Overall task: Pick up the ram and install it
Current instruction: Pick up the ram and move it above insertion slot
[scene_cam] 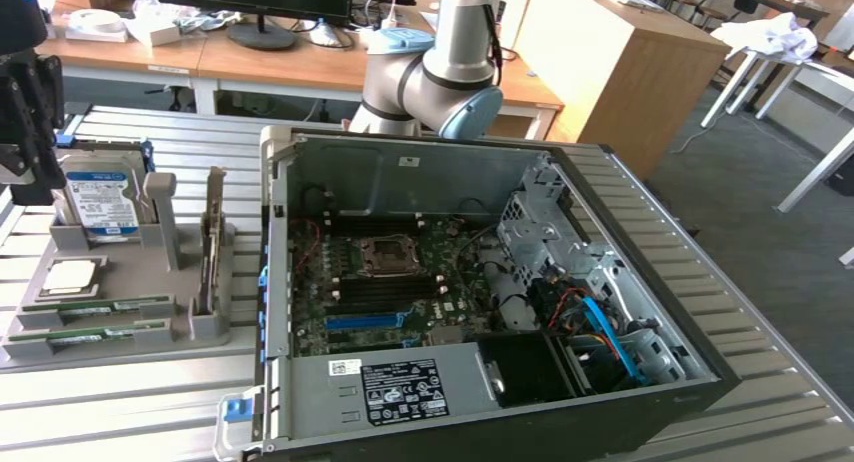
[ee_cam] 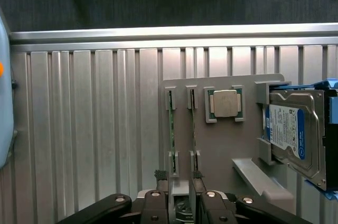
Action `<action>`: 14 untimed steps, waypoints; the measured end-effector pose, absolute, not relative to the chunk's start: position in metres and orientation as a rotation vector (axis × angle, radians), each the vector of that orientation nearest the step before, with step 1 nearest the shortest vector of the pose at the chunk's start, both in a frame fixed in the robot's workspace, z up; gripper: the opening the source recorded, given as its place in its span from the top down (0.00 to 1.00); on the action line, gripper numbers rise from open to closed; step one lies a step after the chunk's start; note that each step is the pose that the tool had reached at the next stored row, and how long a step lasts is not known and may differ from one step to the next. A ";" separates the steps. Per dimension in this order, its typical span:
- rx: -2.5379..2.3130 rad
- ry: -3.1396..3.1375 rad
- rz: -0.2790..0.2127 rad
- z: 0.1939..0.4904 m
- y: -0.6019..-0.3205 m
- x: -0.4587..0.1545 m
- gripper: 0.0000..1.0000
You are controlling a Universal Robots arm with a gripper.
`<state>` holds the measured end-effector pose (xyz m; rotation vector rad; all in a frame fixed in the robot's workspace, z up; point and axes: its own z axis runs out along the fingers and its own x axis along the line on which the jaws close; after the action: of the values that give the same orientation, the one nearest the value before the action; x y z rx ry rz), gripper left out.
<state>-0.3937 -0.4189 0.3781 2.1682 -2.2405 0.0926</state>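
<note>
Closest in the wrist view are the black-tipped fingers [ee_cam: 160,175] on their dark, bolted linkage. They stand apart with nothing clamped between them, at the end of the grey holder [ee_cam: 222,150] where its two narrow slots finish. In those slots, on edge and side by side, sit the first ram stick [ee_cam: 171,129] and the second ram stick [ee_cam: 193,129]. Both are thin green strips, each caught at its ends by small grey clips.

Further along the holder a square CPU [ee_cam: 226,102] with a dull silver lid lies flat in a shallow recess. Past it a hard drive [ee_cam: 290,129] stands in a bracket, its metal shell bearing a blue and white label. The holder is matte, moulded plastic and rests on the bench [ee_cam: 95,129], which is made of ribbed aluminium slats.

In the exterior view an expansion card [scene_cam: 211,242] stands upright at the holder's edge. On the exterior view's right of the holder lies the open computer case [scene_cam: 400,172], grey sheet steel around a dark motherboard [scene_cam: 387,282]. Behind the case rises the arm [scene_cam: 447,72], with smooth silver tubes and pale blue joint caps. Wooden desks [scene_cam: 267,67] stand beyond it.
</note>
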 end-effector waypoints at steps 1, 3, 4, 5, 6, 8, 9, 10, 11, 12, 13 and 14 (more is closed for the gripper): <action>2.168 -2.241 0.093 0.378 -0.419 -0.394 0.70; 2.168 -2.240 0.091 0.378 -0.419 -0.393 0.70; 2.167 -2.239 0.089 0.378 -0.419 -0.392 0.70; 2.166 -2.237 0.085 0.378 -0.419 -0.391 0.70; 2.164 -2.235 0.081 0.378 -0.419 -0.390 0.70; 2.162 -2.233 0.074 0.378 -0.419 -0.388 0.70; 2.161 -2.232 0.072 0.378 -0.419 -0.387 0.70; 2.161 -2.232 0.071 0.378 -0.419 -0.387 0.70; 2.161 -2.232 0.071 0.378 -0.419 -0.387 0.70; 2.161 -2.232 0.070 0.378 -0.419 -0.387 0.70; 2.161 -2.232 0.070 0.378 -0.419 -0.387 0.70; 2.161 -2.232 0.070 0.378 -0.419 -0.387 0.70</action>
<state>-0.3870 -0.4189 0.3775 2.1606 -2.2317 0.0703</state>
